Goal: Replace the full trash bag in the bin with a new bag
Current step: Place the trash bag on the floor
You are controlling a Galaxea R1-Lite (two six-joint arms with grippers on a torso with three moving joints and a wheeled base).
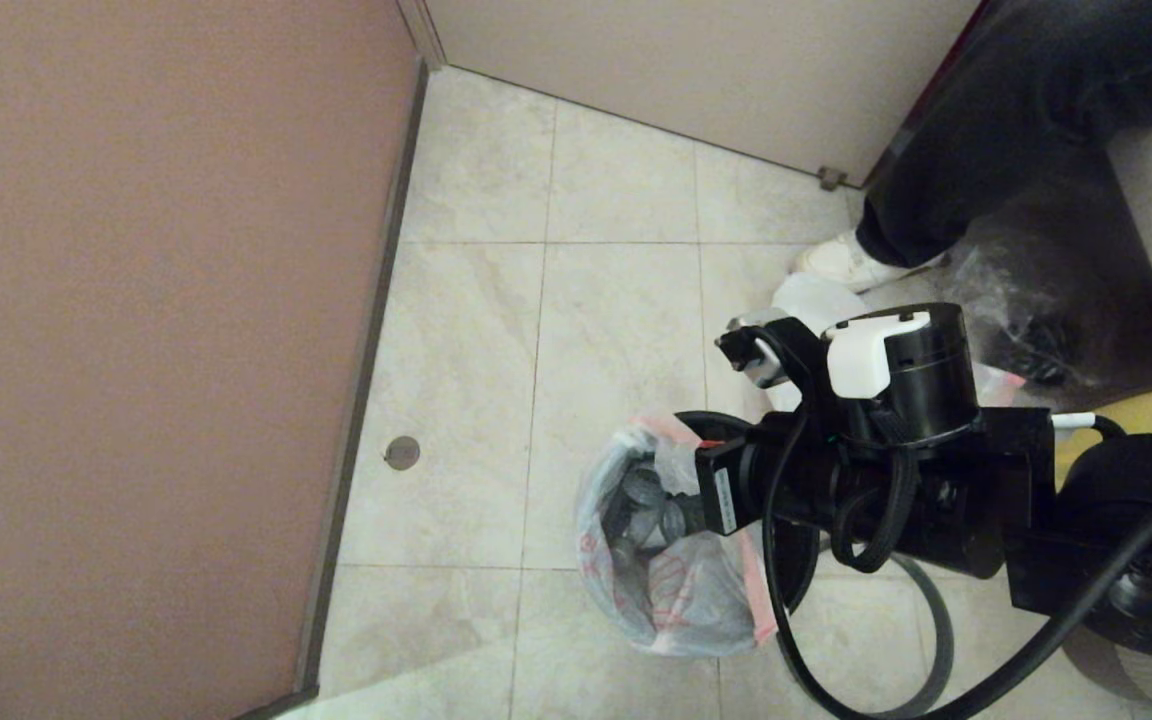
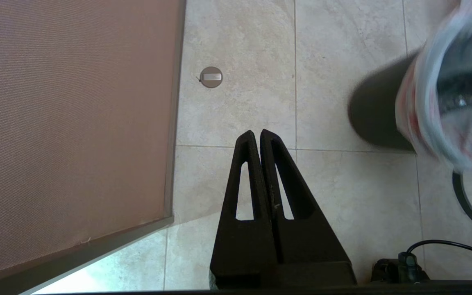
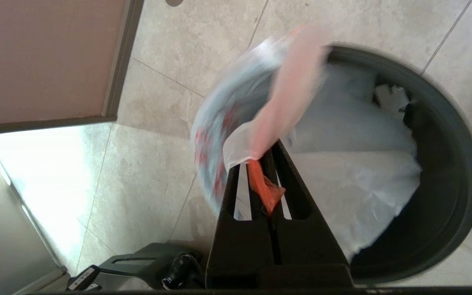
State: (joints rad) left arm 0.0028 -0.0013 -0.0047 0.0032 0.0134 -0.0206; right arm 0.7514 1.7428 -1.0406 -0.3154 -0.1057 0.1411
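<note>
Right tool (image 3: pixel 265 152) pinching full trash bag's (image 1: pixel 671 570) drawstring hem above bin (image 3: pixel 453 172); left tool (image 2: pixel 257 137) pressed together.

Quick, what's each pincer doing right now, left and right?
Left pincer: shut, empty, hanging over the floor tiles.
Right pincer: shut on the orange-red hem of the full trash bag, over the bin.

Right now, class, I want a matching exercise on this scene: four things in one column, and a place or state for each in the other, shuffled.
Things
1. right claw
2. left claw
3. full trash bag
4. bin

States
A. shut, holding nothing, above bare floor tiles
B. black, round, partly hidden behind the bag
C. shut on an orange-red drawstring hem
D. white, lumpy with bottles, still in the bin

Pairs: 1-C, 2-A, 3-D, 4-B
</note>
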